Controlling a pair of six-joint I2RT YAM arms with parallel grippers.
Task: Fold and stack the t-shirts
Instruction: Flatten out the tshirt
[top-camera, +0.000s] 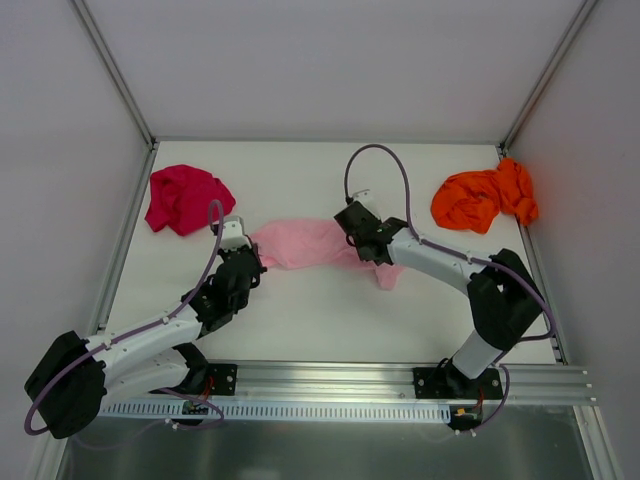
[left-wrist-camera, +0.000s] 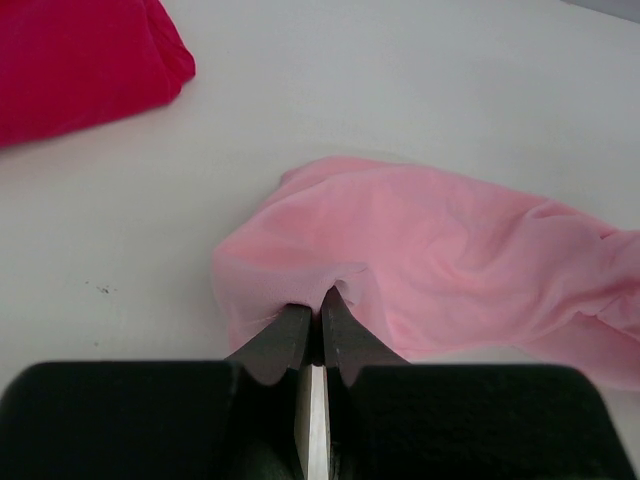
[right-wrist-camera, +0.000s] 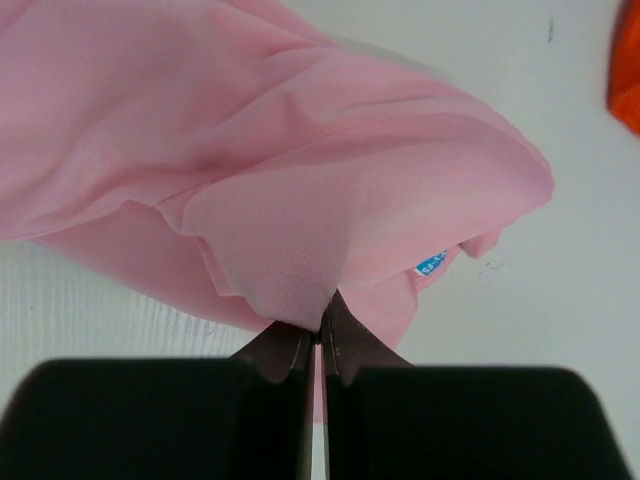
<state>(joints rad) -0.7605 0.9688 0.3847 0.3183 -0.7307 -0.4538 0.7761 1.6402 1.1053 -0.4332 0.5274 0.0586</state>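
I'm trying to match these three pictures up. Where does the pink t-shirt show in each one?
Top external: the pink t-shirt lies in the middle of the white table.
Left wrist: it fills the centre and right, pinched by the left gripper.
Right wrist: it fills the upper left and centre, pinched by the right gripper.
Shared landmark: the white table, under the shirt in all three.

The left arm (top-camera: 140, 345) and the right arm (top-camera: 436, 259) each have white links between bulky black joints, a thin purple-grey cable (top-camera: 375, 147) looping along them, a black base (top-camera: 450, 382), and two black wedge-shaped fingers (left-wrist-camera: 285, 335) on a wide black block.
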